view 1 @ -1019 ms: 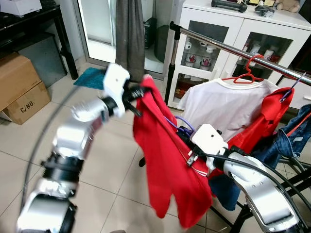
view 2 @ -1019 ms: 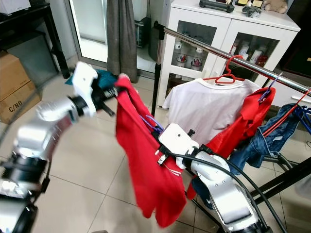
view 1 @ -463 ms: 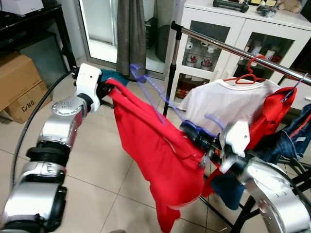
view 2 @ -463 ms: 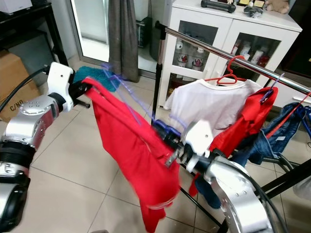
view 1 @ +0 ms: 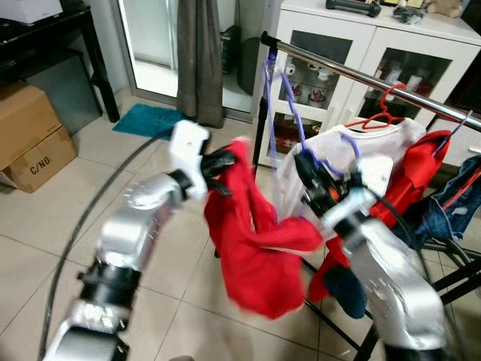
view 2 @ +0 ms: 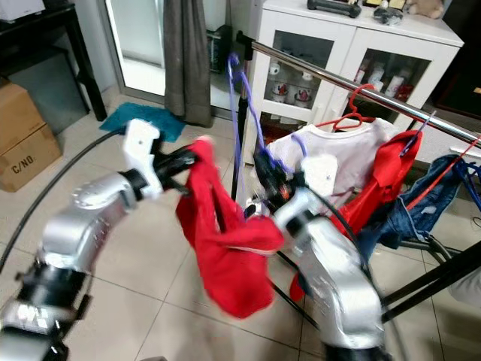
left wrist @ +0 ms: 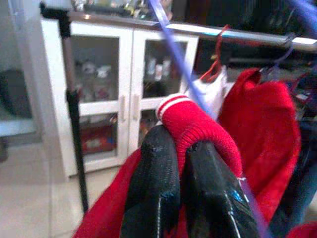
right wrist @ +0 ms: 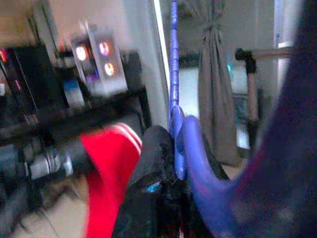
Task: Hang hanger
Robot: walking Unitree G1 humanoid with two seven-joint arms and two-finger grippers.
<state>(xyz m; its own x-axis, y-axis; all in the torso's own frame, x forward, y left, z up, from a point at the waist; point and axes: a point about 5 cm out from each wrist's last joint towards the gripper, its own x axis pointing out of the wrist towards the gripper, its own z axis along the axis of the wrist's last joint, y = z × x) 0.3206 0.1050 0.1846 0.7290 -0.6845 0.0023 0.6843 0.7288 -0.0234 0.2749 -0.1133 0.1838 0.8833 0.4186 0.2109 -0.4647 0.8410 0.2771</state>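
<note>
Since half a sec ago the right gripper point(view 1: 312, 177) has come up toward the rail point(view 1: 361, 77), while the left gripper is just left of the rack pole, so the red shirt point(view 1: 259, 248), stretched wide before, now sags bunched betw. the two.

Left fingers point(left wrist: 156, 183) are pinched tight on the shirt's ribbed, white-striped cuff or collar edge point(left wrist: 190, 121). Right fingers point(right wrist: 153, 163) are closed on the purple hanger point(view 2: 244, 113); its thin wire runs up from the grip, and its top sits near the rail's left end, by the pole point(view 1: 263, 113). We can't tell if the hook is over the rail yet; frames are motion-blurred.

The shirt droops below both grippers, its lower part well above the tile floor point(view 1: 45, 218).

On the rail to our right: white tee point(view 2: 353, 147) on a red hanger point(view 2: 353, 109), another red top point(view 2: 394, 169), denim point(view 2: 421, 207). Behind stands a white cabinet point(view 1: 376, 45); grey curtain point(view 1: 199, 53), teal mat point(view 1: 150, 120), cardboard box point(view 1: 30, 135) lie off to the left.
</note>
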